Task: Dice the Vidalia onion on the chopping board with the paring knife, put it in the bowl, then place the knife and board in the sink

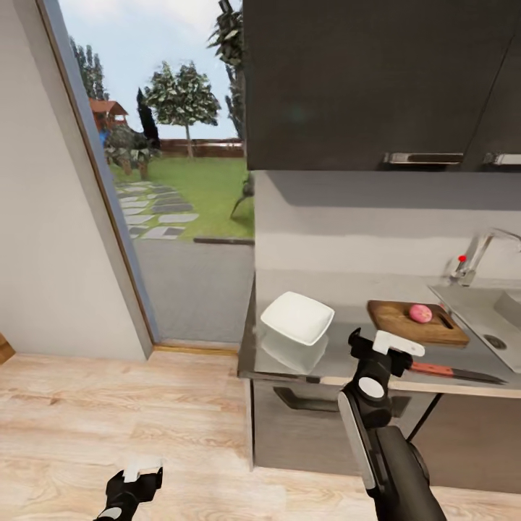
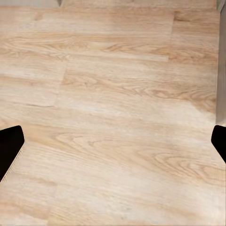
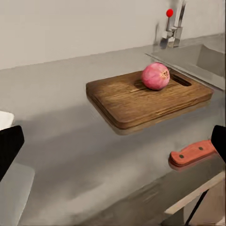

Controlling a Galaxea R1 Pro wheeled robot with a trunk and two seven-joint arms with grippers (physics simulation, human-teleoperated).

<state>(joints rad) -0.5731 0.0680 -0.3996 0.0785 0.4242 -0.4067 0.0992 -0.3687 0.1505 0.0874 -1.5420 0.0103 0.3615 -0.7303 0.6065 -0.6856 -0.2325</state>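
While the left pincer [image 1: 137, 479] hung wide open over the wooden floor [image 2: 117, 117], the bowl [image 1: 297, 317] sat left of the chopping board [image 1: 416, 323]. An onion [image 1: 420, 313] rested on the board, the paring knife [image 1: 454, 373] before it, the sink [image 1: 485, 315] to its right. Near the board, the right pincer [image 1: 376, 340] was open, empty.

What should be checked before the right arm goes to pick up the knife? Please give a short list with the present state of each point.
1. Onion is on the board, out of the sink: ok.
2. Onion whole, not yet diced: ok for cutting.
3. Knife lies free on the countertop, handle toward the right gripper: ok.
4. Right gripper open and empty: ok.
5. Bowl stands beside the board, empty: ok.
6. Left gripper hangs low over the floor, away from the counter: ok.
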